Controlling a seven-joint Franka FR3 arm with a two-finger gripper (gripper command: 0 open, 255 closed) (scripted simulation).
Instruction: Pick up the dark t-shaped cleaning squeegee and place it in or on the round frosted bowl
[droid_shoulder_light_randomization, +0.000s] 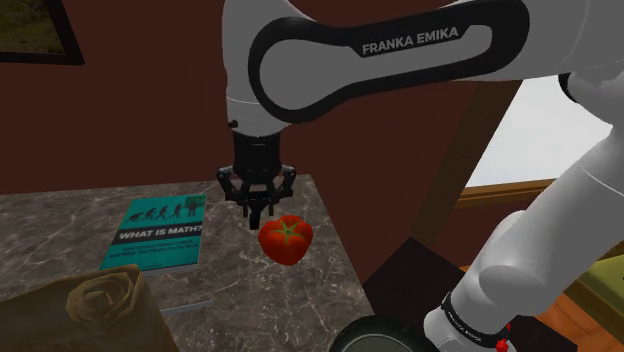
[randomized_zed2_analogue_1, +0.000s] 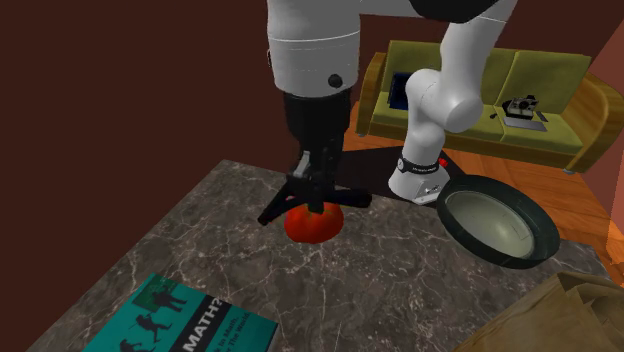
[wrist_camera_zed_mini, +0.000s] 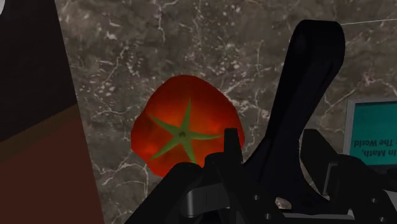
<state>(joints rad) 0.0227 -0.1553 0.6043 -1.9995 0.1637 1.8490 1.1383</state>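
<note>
End effector (randomized_zed2_analogue_1: 314, 198) is pinching the dark T-shaped squeegee (randomized_zed2_analogue_1: 276, 212), whose crossbar juts out either side of the fingertips. A red tomato (randomized_zed2_analogue_1: 312, 224) sits directly beneath it on the marble bench (randomized_zed2_analogue_1: 400, 290). The round dark-rimmed bowl (randomized_zed2_analogue_1: 548, 232) stands well off to one side, and the teal maths book (randomized_zed2_analogue_1: 190, 325) lies off to the other.

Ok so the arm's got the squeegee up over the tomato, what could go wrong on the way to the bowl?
1. The squeegee, in the hand, hangs just above the tomato; a low sweep could knock it rolling.
2. The bowl sits right beside the arm's base, so the approach looks cramped.
3. The squeegee's crossbar looks wide; it might settle across the rim and tip out.
</note>
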